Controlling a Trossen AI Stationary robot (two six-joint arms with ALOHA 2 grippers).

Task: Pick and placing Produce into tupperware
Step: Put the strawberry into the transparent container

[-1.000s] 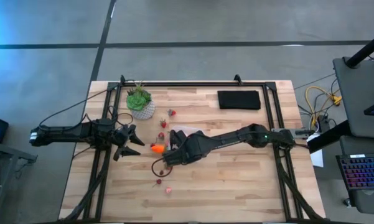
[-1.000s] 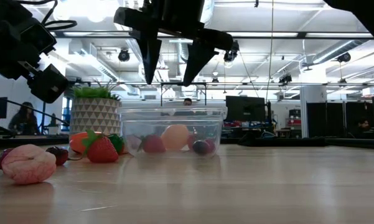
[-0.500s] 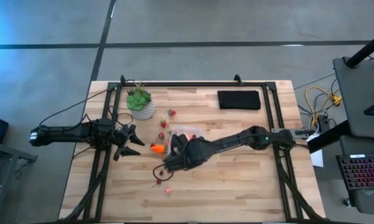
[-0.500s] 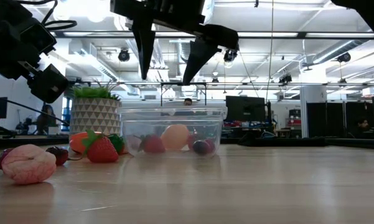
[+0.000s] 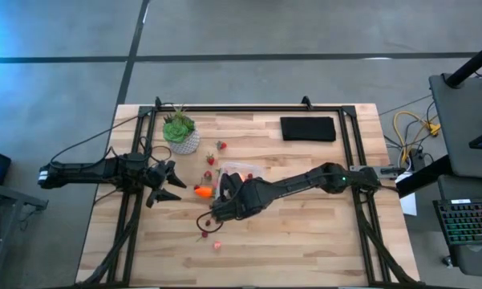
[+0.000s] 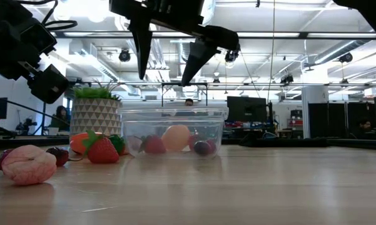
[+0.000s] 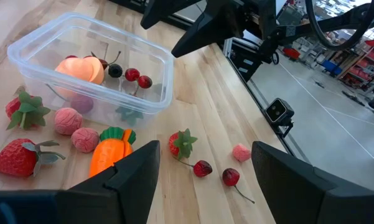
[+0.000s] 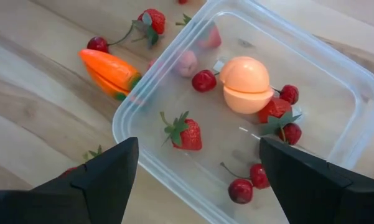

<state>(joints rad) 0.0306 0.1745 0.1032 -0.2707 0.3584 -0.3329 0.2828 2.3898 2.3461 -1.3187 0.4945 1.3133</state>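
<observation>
The clear tupperware (image 8: 255,106) (image 6: 174,130) (image 5: 242,170) stands mid-table on its base; inside lie a peach-coloured round piece (image 8: 246,84), a strawberry (image 8: 187,134) and cherries. The orange carrot (image 8: 109,71) (image 5: 202,191) lies on the table beside it, with strawberries (image 7: 183,143) and cherries (image 7: 202,168) loose around. A pink round piece (image 6: 28,164) lies nearer the near edge. My right gripper (image 8: 198,142) (image 6: 164,80) hovers open above the container's near-left corner, holding nothing. My left gripper (image 7: 205,149) (image 5: 170,183) waits open to the carrot's left.
A green plant in a pale patterned pot (image 5: 180,132) stands toward the far left. A black pad (image 5: 308,128) lies toward the far right. Dark frame rails (image 5: 349,144) run along the table's sides. Bare wood lies on the near right part (image 5: 305,249).
My right gripper has moved a little toward the table's near edge, staying open above the container. The produce and the container have kept their places.
</observation>
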